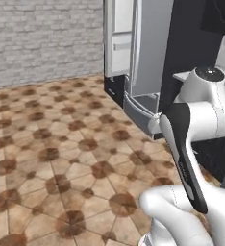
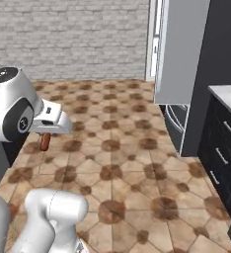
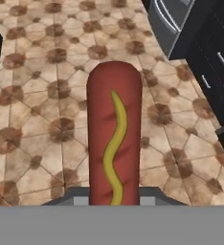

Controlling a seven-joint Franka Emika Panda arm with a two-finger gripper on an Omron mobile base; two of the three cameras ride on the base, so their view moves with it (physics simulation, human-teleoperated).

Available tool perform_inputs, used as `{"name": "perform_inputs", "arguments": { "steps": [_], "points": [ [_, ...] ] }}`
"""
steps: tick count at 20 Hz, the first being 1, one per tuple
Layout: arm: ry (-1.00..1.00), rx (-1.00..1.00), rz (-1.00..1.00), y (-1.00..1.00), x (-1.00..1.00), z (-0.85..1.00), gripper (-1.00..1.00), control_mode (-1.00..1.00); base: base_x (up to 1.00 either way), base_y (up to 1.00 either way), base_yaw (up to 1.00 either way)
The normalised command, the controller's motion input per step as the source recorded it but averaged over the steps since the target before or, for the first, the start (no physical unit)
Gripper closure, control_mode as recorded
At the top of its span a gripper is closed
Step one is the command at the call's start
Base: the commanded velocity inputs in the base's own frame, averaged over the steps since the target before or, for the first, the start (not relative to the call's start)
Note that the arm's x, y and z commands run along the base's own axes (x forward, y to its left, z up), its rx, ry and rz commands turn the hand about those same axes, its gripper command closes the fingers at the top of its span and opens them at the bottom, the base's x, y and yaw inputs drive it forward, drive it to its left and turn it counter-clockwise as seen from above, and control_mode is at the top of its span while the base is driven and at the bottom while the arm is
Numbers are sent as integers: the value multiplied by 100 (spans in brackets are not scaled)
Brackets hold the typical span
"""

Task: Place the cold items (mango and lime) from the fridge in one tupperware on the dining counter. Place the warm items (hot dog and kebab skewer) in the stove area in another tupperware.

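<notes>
Hand view has the hot dog [image 3: 114, 134] front and center, red-brown with a wavy yellow mustard line down its length, poking straight out from between the gripper [image 3: 114, 198] and away from the camera. The pincer is closed tight on its near end, so it's carrying the thing above the patterned tile floor [image 3: 42, 119]. Off in the top right corner of that view there's the open fridge door [image 3: 169, 21] and some dark cabinet drawers [image 3: 214, 62] with silver handles.

Right base view shows the white arm [image 2: 11, 104] at the left with the hand reaching out, and a bit of the hot dog [image 2: 45, 142] hanging below it, well off the floor. Past it, the fridge door [image 2: 179, 49] stands open next to dark drawers [image 2: 223, 148] under a grey countertop [image 2: 228, 96], with a grey brick wall [image 2: 73, 37] at the back.

Left base view mostly gives the arm [image 1: 196, 125] in front of the open fridge [image 1: 138, 53].
</notes>
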Motion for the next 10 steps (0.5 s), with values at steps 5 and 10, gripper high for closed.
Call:
{"name": "perform_inputs", "arguments": {
  "steps": [5, 10],
  "points": [
    [0, 0, 0, 0, 0, 0, 100, 100, 100, 38, 18],
    [0, 0, 0, 0, 0, 0, 100, 100, 100, 34, 28]
  ]
}}
